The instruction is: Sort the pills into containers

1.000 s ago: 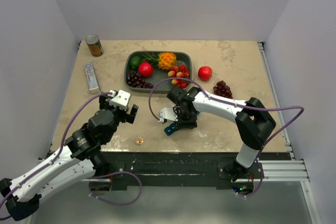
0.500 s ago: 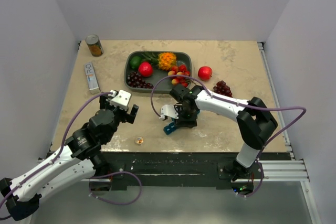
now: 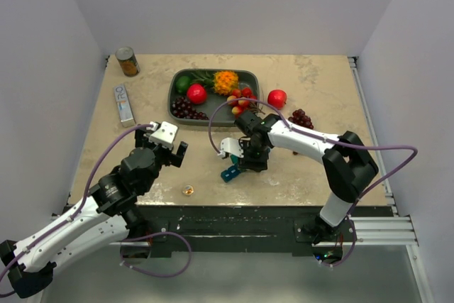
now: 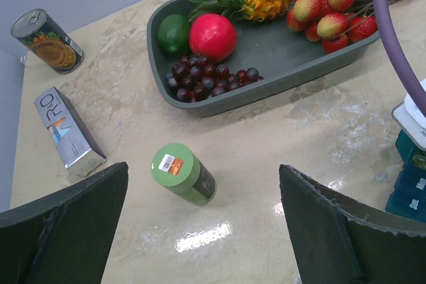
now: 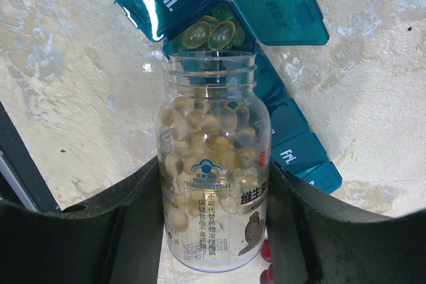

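**Bottle mouth at an open organiser slot**

Right pincer: clenched on a clear plastic pill bottle, one finger against each side. Holds it uncapped and packed with pale amber capsules, mouth right at one open compartment of the narrow teal-blue plastic pill-organiser strip. More of the same capsules heaped in that compartment, its lid flipped back to the side. Next to it, a lid marked "Mon."; further along the row, one marked "Fri.", shut. Cannot tell whether the bottle rim touches the strip.

Strip flat on the beige marbled worktop, near the front middle, partly hidden beneath the right pincer in the overhead view, well short of the dark grey fruit tray.

Left pincer: released, fingers spread wide, above the worktop left of the strip. Framed between them in the wrist view, a small green bottle. Beyond it, a silver carton and a printed tin can.
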